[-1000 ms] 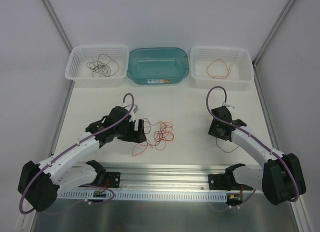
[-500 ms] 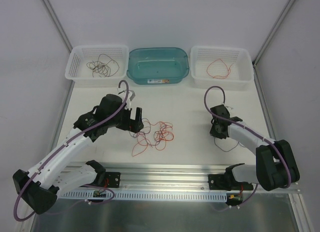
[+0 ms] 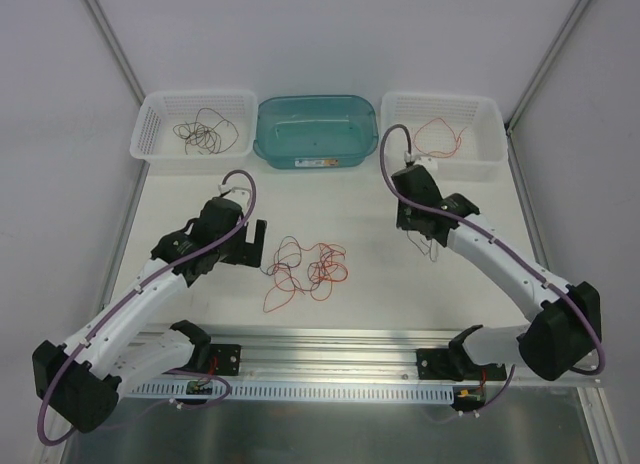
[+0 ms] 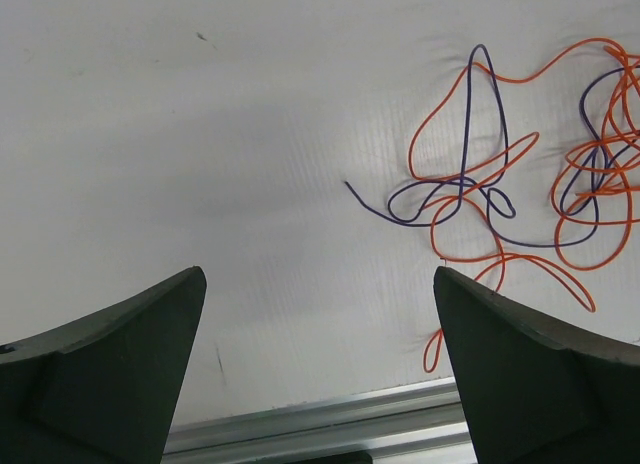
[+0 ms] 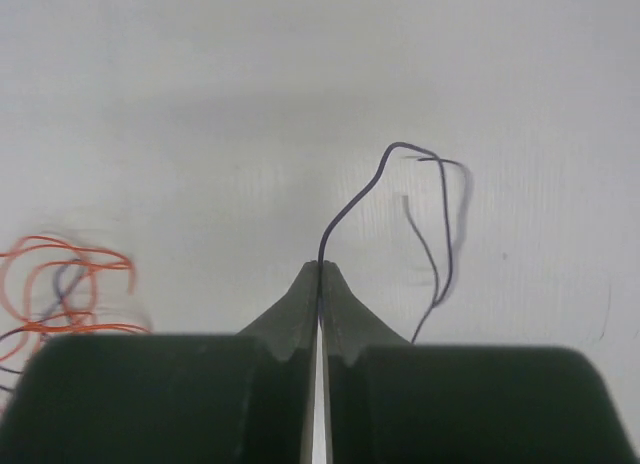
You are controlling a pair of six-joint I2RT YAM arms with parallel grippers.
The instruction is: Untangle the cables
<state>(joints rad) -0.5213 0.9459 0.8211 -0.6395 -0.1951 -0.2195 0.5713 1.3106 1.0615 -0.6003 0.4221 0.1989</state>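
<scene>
Two arms: they reach in from the near edge, one at each side of the table (image 3: 350, 199).
Left gripper (image 3: 257, 246): wide open and holding nothing. In the left wrist view its fingers (image 4: 120, 364) stand far apart above the bare table.
Right gripper (image 3: 428, 234): closed. In the right wrist view the two tips (image 5: 320, 267) meet and pinch one dark wire (image 5: 350, 204).
Dark wire: it leaves the closed tips, goes up and to the right, bends over and comes back down beside itself. The loose part hangs or lies over the table; I cannot tell which. In the top view it is too thin to follow.
Tangle (image 3: 310, 269): orange and dark wires looped together, lying flat on the table between the two arms, near the middle. It is just to the right of the left gripper and well apart from the right one.
Tangle, left wrist view (image 4: 480, 184): orange loops cross dark loops, and one dark end sticks out to the left. The open fingers do not touch it.
Tangle, right wrist view (image 5: 60, 284): only its edge shows at the left, blurred.
Left basket (image 3: 160, 154): white, at the far left, with dark wires (image 3: 205, 132) inside.
Right basket (image 3: 480, 159): white, at the far right, with one orange wire (image 3: 440, 136) inside.
Tub (image 3: 270, 144): teal and see-through, between the two baskets; what it holds I cannot tell.
Rail (image 3: 330, 346): a metal strip along the near edge of the table.
</scene>
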